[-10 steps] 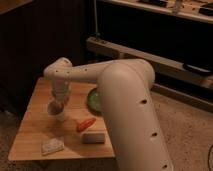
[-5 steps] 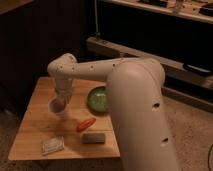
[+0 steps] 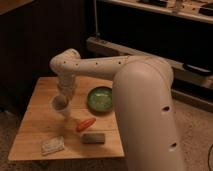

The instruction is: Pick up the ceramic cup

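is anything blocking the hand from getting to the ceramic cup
Nothing visible does. The hand hangs over the left half of the wooden table, and the pale rounded shape at its tip looks like the ceramic cup itself. The green bowl and the orange object sit off to its right.

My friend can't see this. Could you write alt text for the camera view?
A white robot arm reaches over a small wooden table, its claw low above the left side. A green bowl, an orange object, a grey block and a pale packet lie there.
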### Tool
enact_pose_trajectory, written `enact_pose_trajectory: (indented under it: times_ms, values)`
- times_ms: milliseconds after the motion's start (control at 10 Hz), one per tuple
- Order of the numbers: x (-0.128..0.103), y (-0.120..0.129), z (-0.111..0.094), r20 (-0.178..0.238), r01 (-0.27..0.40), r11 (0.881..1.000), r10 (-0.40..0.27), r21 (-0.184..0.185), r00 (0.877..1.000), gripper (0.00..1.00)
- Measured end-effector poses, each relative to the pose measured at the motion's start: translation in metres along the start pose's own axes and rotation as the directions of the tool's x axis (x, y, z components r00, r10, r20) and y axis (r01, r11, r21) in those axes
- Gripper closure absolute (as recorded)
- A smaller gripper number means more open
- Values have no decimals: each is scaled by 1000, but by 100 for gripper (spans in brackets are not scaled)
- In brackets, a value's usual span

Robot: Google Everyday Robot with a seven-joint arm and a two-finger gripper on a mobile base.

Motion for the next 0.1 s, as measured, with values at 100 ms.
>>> enact_pose_trajectory:
  times_ms: [100]
  values:
    - [-2,3,-3,4,6,1000,-6,-4,1000,93]
